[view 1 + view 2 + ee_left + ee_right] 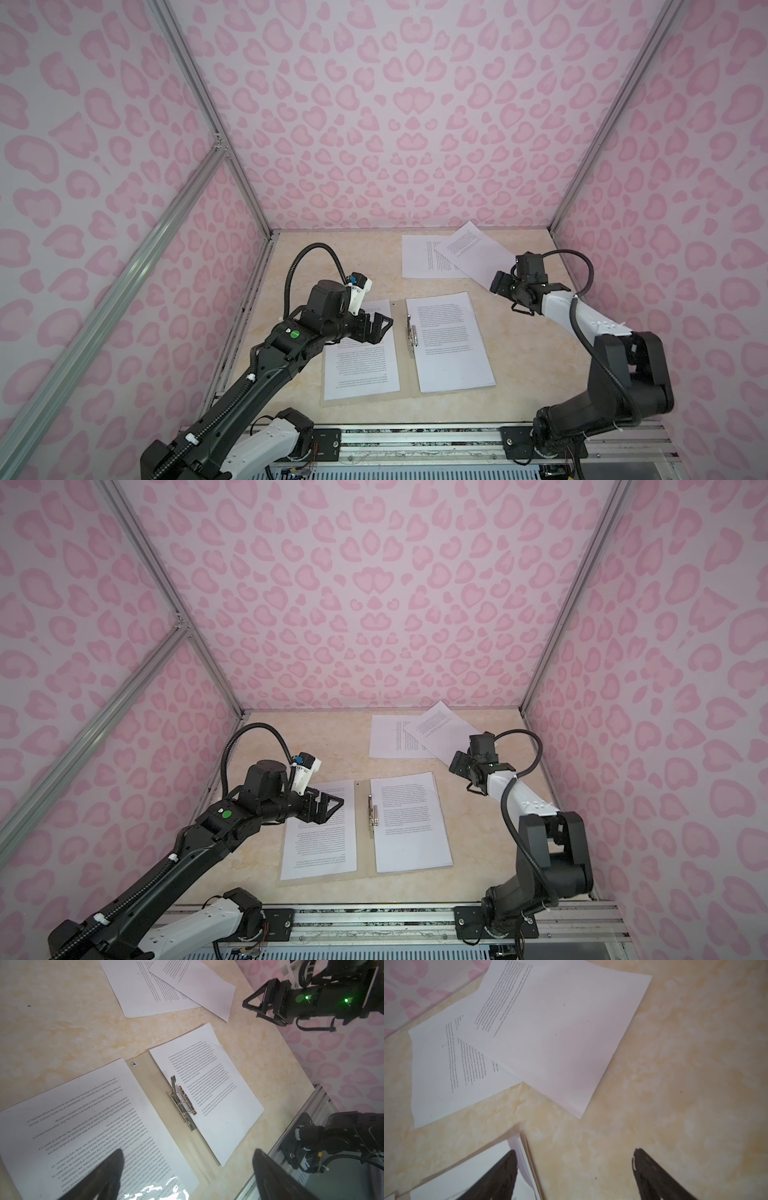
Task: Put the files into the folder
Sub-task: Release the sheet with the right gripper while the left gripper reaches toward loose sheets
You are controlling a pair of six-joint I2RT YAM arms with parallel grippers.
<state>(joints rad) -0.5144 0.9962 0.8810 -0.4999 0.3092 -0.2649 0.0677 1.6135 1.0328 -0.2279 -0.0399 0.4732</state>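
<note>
Right wrist view: we are hovering the right gripper [574, 1153] released beside the files [554, 1032], the left gripper [384, 330] released over the lower-centre folder [407, 374].

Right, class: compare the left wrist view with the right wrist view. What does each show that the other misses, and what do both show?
Only the left wrist view: the folder with its metal clip, and the left gripper, open above a printed sheet. Only the right wrist view: a close look at the fanned sheet edges at the folder's corner. Both: the two overlapping loose sheets outside the folder, the marbled table, and the right gripper, open and holding nothing.
</note>
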